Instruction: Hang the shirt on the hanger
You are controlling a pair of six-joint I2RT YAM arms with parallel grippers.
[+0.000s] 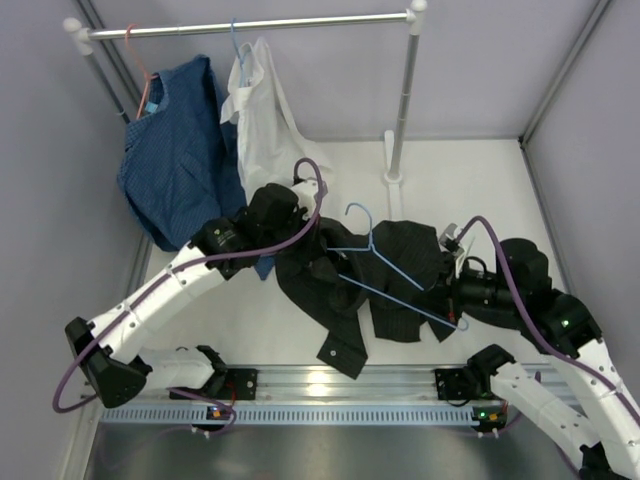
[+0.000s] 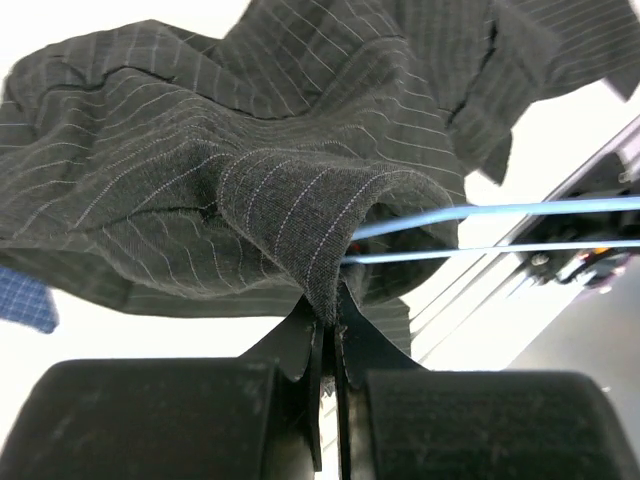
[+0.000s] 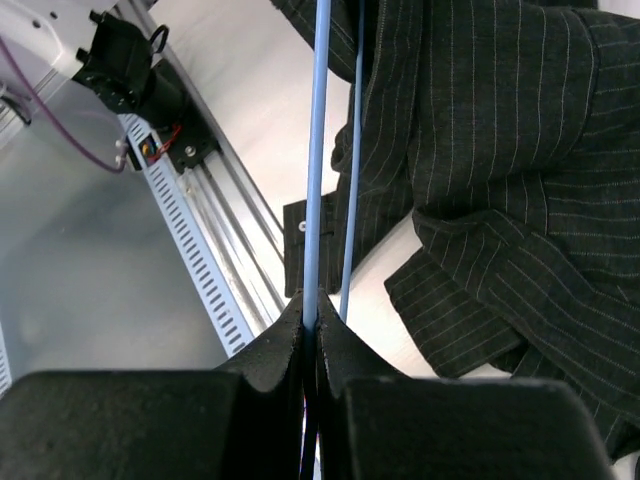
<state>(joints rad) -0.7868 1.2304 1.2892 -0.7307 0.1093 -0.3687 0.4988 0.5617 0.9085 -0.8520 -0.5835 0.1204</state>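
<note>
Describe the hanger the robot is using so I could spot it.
Below the clothes rail, on the white table, lies a crumpled black shirt. The hanger is held up over the table, pinched by the right gripper. It is thin light-blue wire, the only hanger not on the rail.

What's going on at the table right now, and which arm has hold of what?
The left gripper is shut on a fold of the black pinstriped button-up shirt. The right gripper is shut on the thin light-blue wire hanger. The hanger is held up over the white table, with its wires running in behind the pinched fold. The shirt is not yet draped on it.
</note>
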